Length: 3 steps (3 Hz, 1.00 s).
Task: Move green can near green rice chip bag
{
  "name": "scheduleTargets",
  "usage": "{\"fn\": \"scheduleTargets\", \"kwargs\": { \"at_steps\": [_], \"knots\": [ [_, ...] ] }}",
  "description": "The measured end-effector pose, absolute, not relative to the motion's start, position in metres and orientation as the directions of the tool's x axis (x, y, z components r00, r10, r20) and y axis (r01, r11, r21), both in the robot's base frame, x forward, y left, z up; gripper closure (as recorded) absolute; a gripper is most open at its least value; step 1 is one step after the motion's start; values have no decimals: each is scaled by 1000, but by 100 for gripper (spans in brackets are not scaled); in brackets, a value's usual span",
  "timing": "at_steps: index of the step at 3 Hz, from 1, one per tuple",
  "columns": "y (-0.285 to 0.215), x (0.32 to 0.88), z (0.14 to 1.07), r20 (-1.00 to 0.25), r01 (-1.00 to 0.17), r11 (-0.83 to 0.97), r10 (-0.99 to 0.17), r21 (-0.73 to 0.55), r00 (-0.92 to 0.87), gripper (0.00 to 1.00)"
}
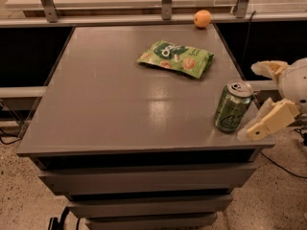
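The green can point(232, 107) stands upright near the front right corner of the grey table point(110, 99), its silver top and pull tab showing. The green rice chip bag point(176, 58) lies flat farther back, right of the table's middle, well apart from the can. My gripper point(253, 99) comes in from the right edge, just right of the can. It is open: one pale finger point(267, 68) is behind and to the right of the can, and the other finger point(269, 120) is close to its front right side. It holds nothing.
A small orange fruit point(202, 18) sits at the table's back right edge by a metal rail. Drawer fronts point(144, 178) run below the table's front edge. A speckled floor with cables lies around the unit.
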State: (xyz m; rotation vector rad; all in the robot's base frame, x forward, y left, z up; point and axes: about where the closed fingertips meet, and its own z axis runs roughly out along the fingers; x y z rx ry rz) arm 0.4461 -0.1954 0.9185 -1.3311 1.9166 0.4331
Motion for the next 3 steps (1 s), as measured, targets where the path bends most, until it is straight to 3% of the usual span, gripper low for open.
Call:
{"fn": "scheduleTargets", "kwargs": {
  "at_steps": [2,3],
  "knots": [
    [-193,454,888,-821,-913,397,-549,-91,-156,0],
    [-190,459,876,-868,-924,380,-474,-46,-152,17]
  ]
}}
